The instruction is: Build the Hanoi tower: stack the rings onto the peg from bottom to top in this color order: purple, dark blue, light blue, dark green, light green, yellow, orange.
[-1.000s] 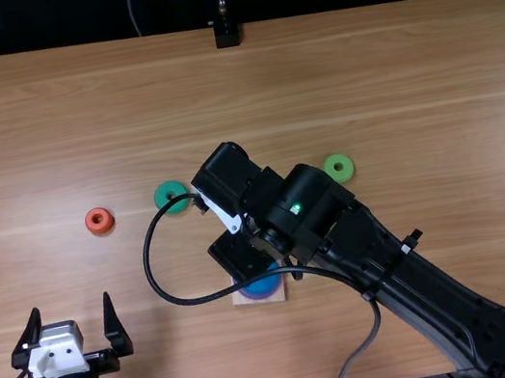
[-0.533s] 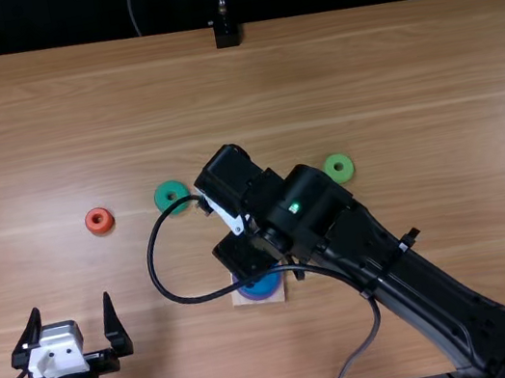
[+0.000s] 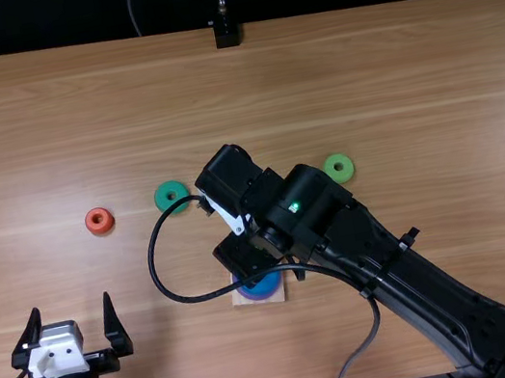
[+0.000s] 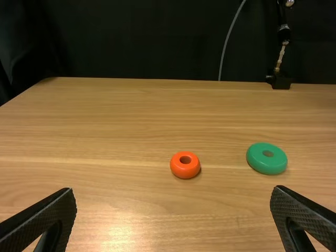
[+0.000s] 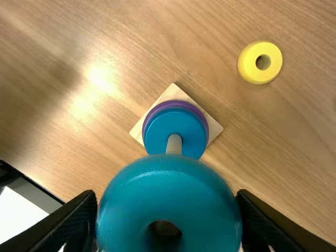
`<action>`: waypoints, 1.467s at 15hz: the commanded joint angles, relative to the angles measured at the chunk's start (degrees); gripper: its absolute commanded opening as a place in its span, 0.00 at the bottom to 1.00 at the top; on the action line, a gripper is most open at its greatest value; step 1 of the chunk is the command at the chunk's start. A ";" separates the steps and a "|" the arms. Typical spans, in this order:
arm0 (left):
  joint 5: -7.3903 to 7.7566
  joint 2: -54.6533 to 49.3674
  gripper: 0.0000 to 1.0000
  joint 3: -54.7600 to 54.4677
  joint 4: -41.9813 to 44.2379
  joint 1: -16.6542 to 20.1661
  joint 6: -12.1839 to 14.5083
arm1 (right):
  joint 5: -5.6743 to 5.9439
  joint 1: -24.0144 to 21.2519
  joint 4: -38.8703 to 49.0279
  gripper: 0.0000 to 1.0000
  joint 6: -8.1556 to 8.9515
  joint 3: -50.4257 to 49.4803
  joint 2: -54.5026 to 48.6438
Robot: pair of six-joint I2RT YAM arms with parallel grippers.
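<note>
R gripper (image 3: 238, 251) clamped on lt. blue ring (image 5: 168, 191), held up near peg (image 5: 174, 145). Dk. blue ring (image 5: 167, 126) sits on purple ring (image 5: 176, 103) there. L gripper (image 3: 70, 302) is wide apart. Orange ring (image 4: 185, 170), dk. green ring (image 4: 268, 167), lt. green ring (image 3: 330, 169) & yellow ring (image 5: 249, 63) on counter (image 3: 408, 73).

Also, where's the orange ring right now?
In the top view, the orange ring lies on the left part of the table, left of the dark green ring and farther out than the left gripper.
</note>
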 commanded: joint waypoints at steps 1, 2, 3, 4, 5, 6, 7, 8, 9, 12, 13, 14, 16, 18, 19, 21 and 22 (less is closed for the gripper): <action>-0.13 -0.99 1.00 -2.87 -0.81 0.20 0.62 | 1.91 -0.38 -0.07 1.00 0.13 -1.11 0.17; -0.13 -0.99 1.00 -2.87 -0.81 0.20 0.62 | 3.17 -0.46 0.46 1.00 0.13 -1.11 0.17; -0.13 -0.99 1.00 -2.87 -0.81 0.20 0.62 | 3.60 -0.38 0.57 1.00 0.03 -1.11 0.17; -0.13 -0.99 1.00 -2.87 -0.91 0.20 0.62 | 3.49 -0.46 0.78 1.00 0.03 -0.84 0.25; -0.13 -0.99 1.00 -2.87 -0.91 0.20 0.62 | 3.60 -0.55 0.78 1.00 0.03 -0.49 0.25; -0.13 -0.99 1.00 -2.87 -0.81 0.11 0.62 | 3.60 -1.34 0.99 1.00 0.03 -0.32 0.25; -0.13 -0.99 1.00 -2.87 -0.81 0.20 0.51 | 3.60 -3.36 1.94 1.00 0.13 -0.23 0.25; -0.13 -0.99 1.00 -2.87 -0.81 0.20 0.62 | 3.60 -5.82 4.68 1.00 0.13 -0.23 0.25; -0.13 -0.99 1.00 -2.87 -0.81 0.20 0.62 | 3.60 -8.46 9.11 1.00 0.13 -0.67 0.17; -0.13 -0.99 1.00 -2.87 -0.81 0.20 0.62 | 3.60 -15.67 22.93 1.00 0.13 -2.51 -2.21; -0.13 -0.99 1.00 -2.87 -0.81 0.20 0.62 | 3.60 -17.34 26.62 1.00 0.03 -4.01 -6.69; -0.13 -0.99 1.00 -2.87 -0.91 0.11 0.62 | 3.60 -19.71 30.10 1.00 0.03 -6.38 -11.52; -0.13 -0.99 1.00 -2.87 -0.81 0.11 0.62 | 3.60 -23.93 36.64 1.00 0.03 -13.59 -19.26; -0.13 -0.99 1.00 -2.87 -0.91 0.20 0.62 | 3.07 -27.53 42.96 1.00 0.03 -25.01 -30.24; -0.13 -0.99 1.00 -2.87 -0.91 0.20 0.62 | 3.07 -29.99 47.39 1.00 -0.29 -31.69 -36.92; -0.13 -0.99 1.00 -2.87 -0.81 0.20 0.62 | 3.07 -33.60 55.41 1.00 -0.29 -44.09 -47.47; -0.13 -0.99 1.00 -2.87 -0.81 0.20 0.62 | 2.96 -35.27 58.47 1.00 -0.29 -49.80 -52.92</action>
